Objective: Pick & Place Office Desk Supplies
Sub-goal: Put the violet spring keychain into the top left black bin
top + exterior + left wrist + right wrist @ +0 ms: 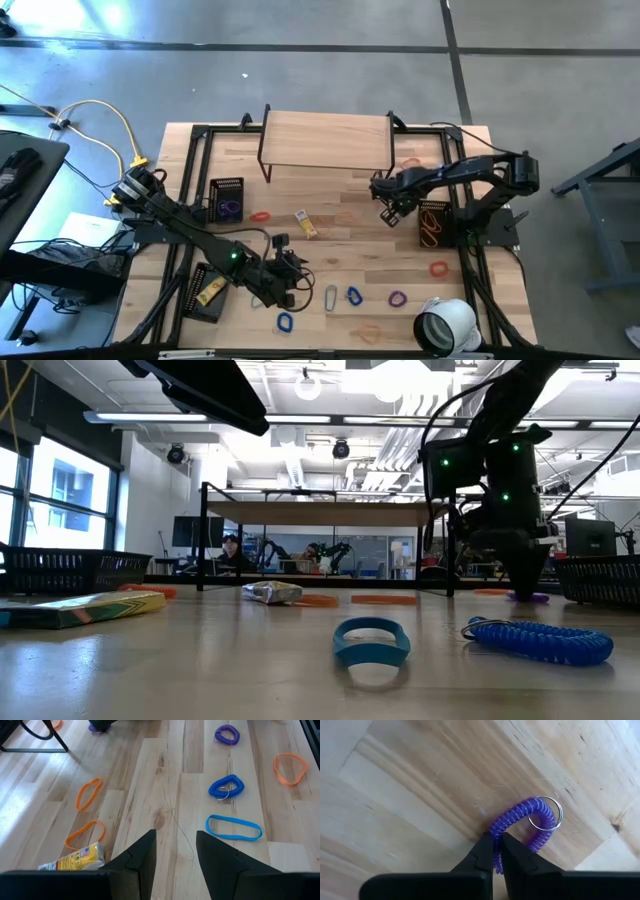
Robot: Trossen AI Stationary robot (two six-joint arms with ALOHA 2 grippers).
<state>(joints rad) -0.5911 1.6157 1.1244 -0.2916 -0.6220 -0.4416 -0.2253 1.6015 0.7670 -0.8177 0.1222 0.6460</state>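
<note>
My right gripper [497, 840] points down at the table in front of the wooden shelf [325, 140] and is shut on a purple coil loop [522, 820] that carries a silver ring [546, 813]. My left gripper [175, 837] hangs open above the near middle of the table [290, 275], touching nothing. Beyond its fingers lie a blue band [234, 827], a blue coil [226, 787], another purple coil [226, 734], orange bands [89, 792] and a yellow-and-white packet [75, 861]. The blue band lies flat near the front edge. My right gripper pinches the purple coil's strand [496, 831] between its two fingertips, on the side of the loop opposite the silver ring. The fingers come from above, pointing down, and lie across the strand. The rest of the loop lies on the wood.
Black mesh baskets stand at the left [228, 200], near left [208, 290] and right [433, 222]. A large white tape roll [445, 325] sits at the near right corner. The yellow-and-white packet [307, 225] and orange bands [260, 215] [438, 268] lie mid-table.
</note>
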